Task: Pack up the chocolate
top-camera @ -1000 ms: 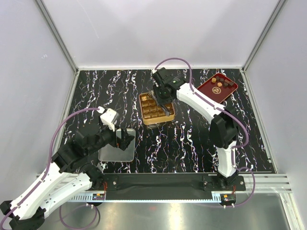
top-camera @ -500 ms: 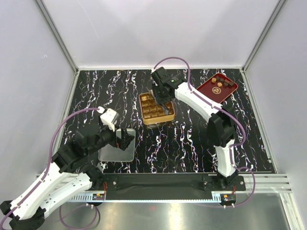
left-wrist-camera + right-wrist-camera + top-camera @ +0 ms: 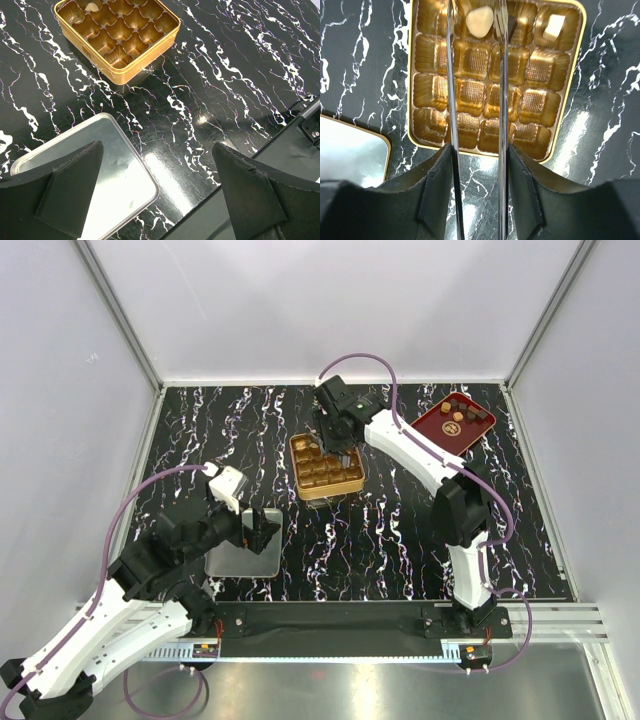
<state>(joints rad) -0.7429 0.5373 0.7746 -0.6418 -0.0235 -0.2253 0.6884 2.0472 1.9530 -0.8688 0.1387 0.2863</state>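
Square gold tin (image 3: 535,100) with the 4x4 grid has three chocolates along the top row in the right wrist view: a pale round one (image 3: 480,22), a small dark one (image 3: 513,22) and a pale squarish one (image 3: 553,27) in the corner cell. More tiny chocolates (image 3: 468,411) sit on the dark red square tray (image 3: 432,423) at the back right; its round emblem is too small to read. The right gripper (image 3: 340,455) points down over the tin, thin fingers spread with the round piece between them. Meanwhile the left gripper (image 3: 157,146) hovers splayed wide over the flat silver tray (image 3: 115,175) on the black marbled table (image 3: 240,75).

No legible words or numbers anywhere. The dark red tray (image 3: 432,425) carries a round pale emblem (image 3: 453,427), perhaps a brand mark, too small to read.
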